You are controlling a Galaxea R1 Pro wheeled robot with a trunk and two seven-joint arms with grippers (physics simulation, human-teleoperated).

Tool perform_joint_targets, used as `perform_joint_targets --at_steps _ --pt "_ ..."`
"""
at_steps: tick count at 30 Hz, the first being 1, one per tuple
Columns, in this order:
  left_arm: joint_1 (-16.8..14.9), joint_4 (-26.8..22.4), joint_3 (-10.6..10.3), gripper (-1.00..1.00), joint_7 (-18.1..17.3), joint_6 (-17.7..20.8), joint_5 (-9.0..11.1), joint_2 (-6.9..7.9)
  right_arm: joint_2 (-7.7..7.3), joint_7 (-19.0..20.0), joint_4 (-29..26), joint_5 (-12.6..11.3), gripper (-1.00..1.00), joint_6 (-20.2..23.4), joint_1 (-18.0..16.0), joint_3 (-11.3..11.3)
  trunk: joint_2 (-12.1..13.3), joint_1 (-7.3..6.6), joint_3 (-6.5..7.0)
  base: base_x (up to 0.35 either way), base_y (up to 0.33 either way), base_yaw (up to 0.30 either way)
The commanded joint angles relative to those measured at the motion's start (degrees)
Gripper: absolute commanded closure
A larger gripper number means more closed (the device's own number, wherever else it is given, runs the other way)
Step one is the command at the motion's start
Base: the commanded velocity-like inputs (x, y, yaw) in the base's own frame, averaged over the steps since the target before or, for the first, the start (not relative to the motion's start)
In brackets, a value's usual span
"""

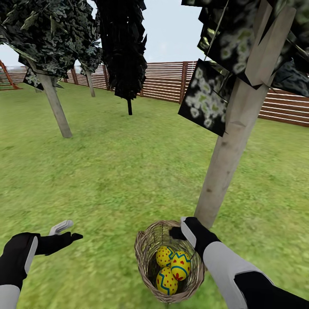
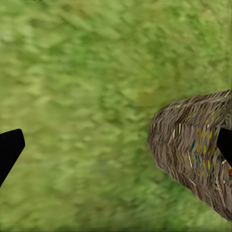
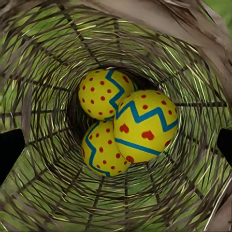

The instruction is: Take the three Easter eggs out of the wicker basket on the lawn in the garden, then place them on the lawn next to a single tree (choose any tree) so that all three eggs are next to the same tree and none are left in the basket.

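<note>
The wicker basket (image 1: 169, 262) stands on the lawn (image 1: 120, 171) at the foot of the tree (image 1: 227, 163) with the pale grey-beige trunk, its far rim close to the trunk base. All three Easter eggs (image 1: 174, 268) lie clustered at the bottom of the basket, touching one another; none is out yet. The right gripper (image 1: 185, 229) hangs over the basket's far rim, and its wrist view looks straight down the mouth, so the eggs lie directly ahead of the fingers and below them; the fingers stand apart, holding nothing. The uppermost egg (image 3: 145, 125) sits nearest that gripper, its long axis lying roughly across the line between the two fingertips, as far as can be judged. It is yellow with blue zigzag bands and red heart-like marks; the other two show red dots. The left gripper (image 1: 64, 231) hovers over bare grass well to the side of the basket away from the tree, fingers parted and empty. The right arm is clearly the nearer for the first pick.
</note>
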Motion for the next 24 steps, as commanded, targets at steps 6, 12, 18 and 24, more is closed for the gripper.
perform_joint_targets --at_steps 6,12,18,24 --pt "-0.05 -0.15 0.2 -1.0 -0.47 0.24 -0.45 0.0 -0.05 -0.74 0.11 -3.04 -1.0 0.05 -0.03 0.55 -0.02 -0.01 -0.05 0.0 0.0 0.0" --pt "-0.05 -0.27 0.2 -1.0 -0.59 0.35 -0.39 -0.04 -0.12 -1.04 1.14 -3.36 -1.0 0.45 -0.03 0.47 -0.02 -0.01 -0.05 0.0 0.0 0.0" --pt "-0.05 -0.18 0.05 -1.0 -0.57 0.53 -0.59 -0.1 -0.16 -1.07 1.4 -3.36 -1.0 0.58 -0.03 0.46 -0.02 -0.01 -0.05 0.0 0.0 0.0" --pt "-0.05 0.03 -0.24 -1.0 -0.56 0.5 -0.73 -0.17 -0.11 -0.89 0.9 -3.13 -1.0 0.97 -0.03 0.46 -0.02 -0.01 -0.1 0.0 0.0 0.012"
